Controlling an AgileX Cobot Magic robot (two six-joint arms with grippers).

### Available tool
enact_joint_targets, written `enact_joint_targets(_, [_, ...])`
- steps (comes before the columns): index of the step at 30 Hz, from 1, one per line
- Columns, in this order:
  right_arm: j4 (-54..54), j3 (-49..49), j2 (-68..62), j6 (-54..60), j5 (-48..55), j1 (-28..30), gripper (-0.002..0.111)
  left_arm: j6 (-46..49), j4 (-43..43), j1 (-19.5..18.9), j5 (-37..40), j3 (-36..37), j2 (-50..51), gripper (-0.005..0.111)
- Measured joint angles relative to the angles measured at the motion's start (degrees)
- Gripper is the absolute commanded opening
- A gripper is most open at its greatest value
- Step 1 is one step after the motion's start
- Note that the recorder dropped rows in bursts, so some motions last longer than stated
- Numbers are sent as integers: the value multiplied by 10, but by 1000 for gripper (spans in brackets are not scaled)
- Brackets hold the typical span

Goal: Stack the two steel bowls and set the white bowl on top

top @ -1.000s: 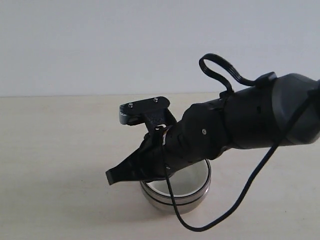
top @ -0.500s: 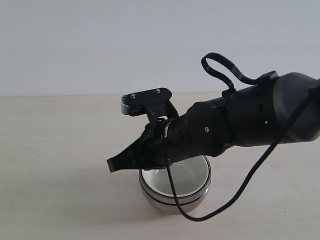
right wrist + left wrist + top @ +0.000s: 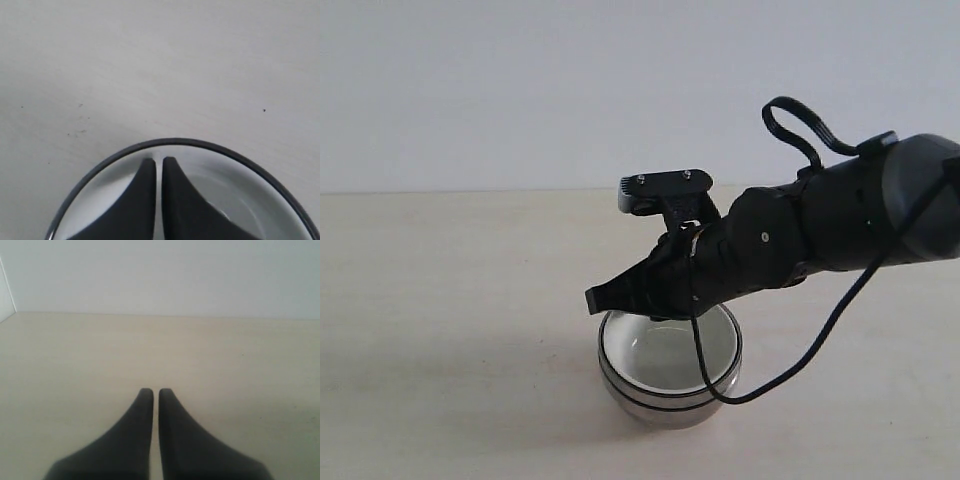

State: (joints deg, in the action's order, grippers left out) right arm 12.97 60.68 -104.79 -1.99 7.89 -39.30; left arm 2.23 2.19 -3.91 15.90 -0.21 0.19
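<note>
Exterior view, listed from nearest to farthest. Item one: the two steel bowls (image 3: 665, 408), nested one inside the other at the front of the table (image 3: 440, 300), their rims showing as two bright bands with a dark seam between. Item two: white bowl (image 3: 660, 352), seated inside the upper steel bowl, level, its pale inside open to view, nothing in it. Item three: a black cable (image 3: 825, 328), hanging in a loop from the right arm (image 3: 840, 225) and drooping across the front of the stack close to its rim; whether it touches I cannot tell. Item four: right gripper (image 3: 598, 299), jaws pressed together, holding nothing, hovering just above the stack's rim on its left side; the right wrist view agrees, with both fingertips side by side over the white bowl's inside and no contact visible. Item five: left gripper (image 3: 151, 393), seen in its own wrist view only, jaws likewise together and empty, over bare table well away from any bowl. Item six: plain pale wall (image 3: 520, 90) behind. Assessment: the stack looks complete in the required order, so the step in hand appears to be the release and clearing away. The next move calls for lifting the right gripper up and back without brushing the rim, and for keeping that cable loop from snagging the bowls.
</note>
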Motion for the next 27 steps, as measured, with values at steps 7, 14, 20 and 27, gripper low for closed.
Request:
enact_joint_targets(7, [0, 0, -21, -11, -13, 0, 0, 0, 0, 0, 0, 0, 0, 4])
enact_joint_targets(14, [0, 0, -15, -12, -16, 0, 0, 0, 0, 0, 0, 0, 0, 4])
enact_joint_targets(20, [1, 0, 19, -2, 24, 1, 0, 0, 0, 0, 0, 0, 0, 4])
enact_joint_targets(27, [-3, 0, 54, 28, 139, 1, 0, 0, 0, 0, 0, 0, 0, 4])
